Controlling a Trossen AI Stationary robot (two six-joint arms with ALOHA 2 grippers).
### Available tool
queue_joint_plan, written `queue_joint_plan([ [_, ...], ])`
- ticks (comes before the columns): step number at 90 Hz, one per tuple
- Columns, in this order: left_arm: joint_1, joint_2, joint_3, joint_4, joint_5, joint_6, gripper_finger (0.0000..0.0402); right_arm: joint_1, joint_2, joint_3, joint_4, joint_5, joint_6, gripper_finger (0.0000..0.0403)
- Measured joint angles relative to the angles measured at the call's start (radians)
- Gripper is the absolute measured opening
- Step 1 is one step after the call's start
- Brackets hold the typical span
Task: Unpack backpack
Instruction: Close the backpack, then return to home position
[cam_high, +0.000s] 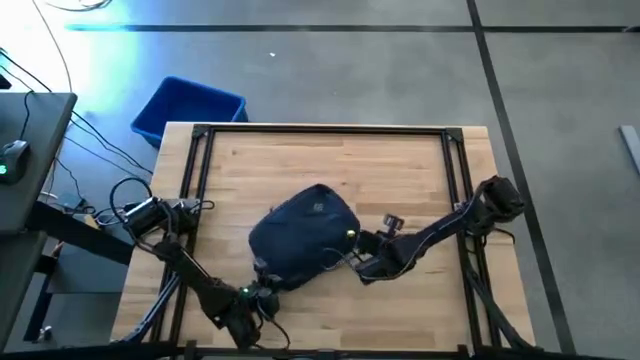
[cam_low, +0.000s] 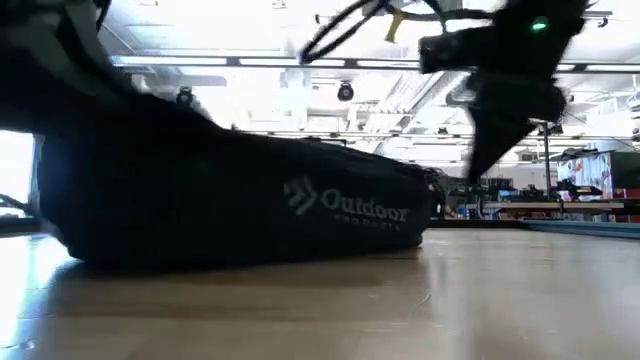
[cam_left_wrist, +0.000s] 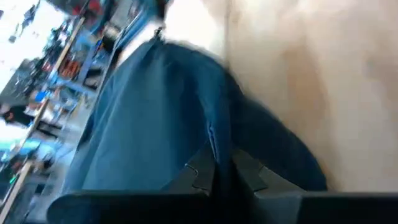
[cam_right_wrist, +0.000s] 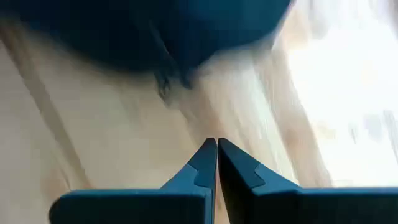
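Backpack position: the backpack (cam_high: 303, 233) lies flat near the middle of the table (cam_high: 330, 160), logo side up, its long axis running roughly from the left claw's side across toward the right claw's side.

Left claw: the left claw (cam_left_wrist: 214, 171) sits at the backpack's near lower edge. In its wrist view the two fingers are close together with a fold or seam of the navy fabric between them; judged clamped on the fabric, though blur leaves a margin of doubt.

Right claw: the right claw (cam_right_wrist: 217, 152) is just beside the backpack on the opposite side, pointing at it, over bare wood. Fingers pressed together, nothing between them; not touching the bag.

Bearing: from the right claw the backpack lies straight ahead, a dangling cord or pull (cam_right_wrist: 163, 84) being the nearest part.

Nearer arm: left, already in contact.

Judgement: the bag appears unopened; the next move likely calls for the right claw to part its fingers and take the pull while the left one anchors the fabric.

Other: blue bin (cam_high: 188, 108) stands off the table's far left corner, well away from both claws.
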Motion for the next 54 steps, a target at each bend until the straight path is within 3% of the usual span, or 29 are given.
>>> queue_joint_plan([
  [22,0.009,0.000,-0.001,-0.396,-0.057,-0.358,0.0000,0.178,0.001,-0.003,0.025,-0.064,0.118,0.0000],
  [36,0.000,-0.009,-0.002,-0.501,-0.057,-0.484,0.0001,0.239,0.001,-0.003,0.027,0.057,0.161,0.0000],
  [54,-0.067,-0.071,-0.002,-0.617,0.097,-0.732,0.0025,0.201,0.001,-0.003,0.016,0.210,0.113,0.0000],
])
